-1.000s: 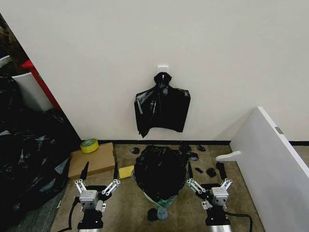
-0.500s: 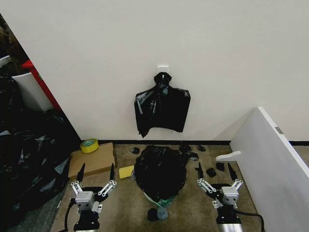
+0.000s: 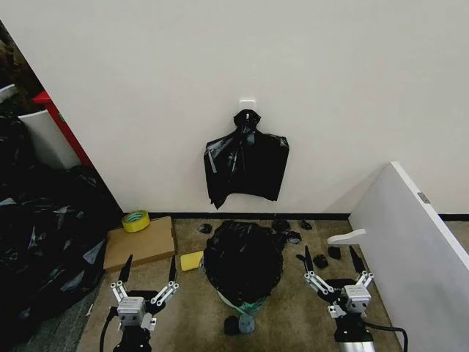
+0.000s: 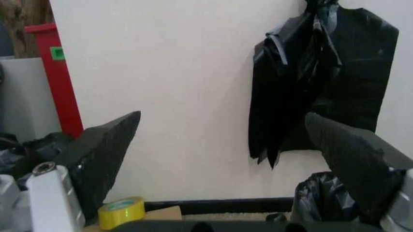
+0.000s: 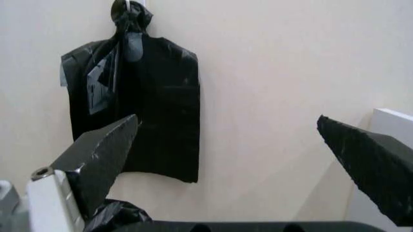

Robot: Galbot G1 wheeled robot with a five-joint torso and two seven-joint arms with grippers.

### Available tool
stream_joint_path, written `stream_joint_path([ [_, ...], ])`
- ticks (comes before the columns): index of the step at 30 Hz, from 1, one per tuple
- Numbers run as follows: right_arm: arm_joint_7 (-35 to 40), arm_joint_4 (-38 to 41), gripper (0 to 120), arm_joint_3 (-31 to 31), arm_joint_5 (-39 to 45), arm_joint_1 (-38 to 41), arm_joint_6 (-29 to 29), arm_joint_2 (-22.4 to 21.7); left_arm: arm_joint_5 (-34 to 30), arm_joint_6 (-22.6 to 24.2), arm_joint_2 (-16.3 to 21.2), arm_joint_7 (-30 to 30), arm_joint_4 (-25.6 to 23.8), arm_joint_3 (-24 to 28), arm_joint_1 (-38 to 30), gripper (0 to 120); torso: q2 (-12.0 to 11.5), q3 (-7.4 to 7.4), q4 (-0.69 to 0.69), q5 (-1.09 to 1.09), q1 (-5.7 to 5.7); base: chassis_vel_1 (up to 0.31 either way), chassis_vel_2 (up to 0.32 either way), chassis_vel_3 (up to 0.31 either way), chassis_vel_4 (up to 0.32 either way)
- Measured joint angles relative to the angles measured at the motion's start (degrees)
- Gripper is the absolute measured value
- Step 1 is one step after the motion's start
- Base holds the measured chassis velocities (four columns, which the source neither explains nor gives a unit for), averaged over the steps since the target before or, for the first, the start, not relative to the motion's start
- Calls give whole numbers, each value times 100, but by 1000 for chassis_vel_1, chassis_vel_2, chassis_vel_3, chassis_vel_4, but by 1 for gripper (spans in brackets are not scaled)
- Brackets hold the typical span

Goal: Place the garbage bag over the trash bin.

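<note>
Left gripper wide open, holding nothing, well above the floor left of the bin. Right gripper same: fingers spread, empty, right of the bin. Bag is draped over the bin, covering its top and most of its sides; white wall and green base show below the bag's hem. Bin stands near the wall, under the bundle hung on a hook. Sponge just beside the bin's left.

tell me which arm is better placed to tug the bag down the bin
Neither clearly, as a judgement. The left gripper and right gripper sit open on either side of the garbage bag, which is already draped over the trash bin, about equally far off.
</note>
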Motion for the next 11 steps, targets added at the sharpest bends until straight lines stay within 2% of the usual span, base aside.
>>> stream_joint_path([
  [11,-33,83,100,-107,-154,-49,-43,54,65,-26,20,0,35,-15,-36,100,-1,0,0,0,0,0,0,0,0],
])
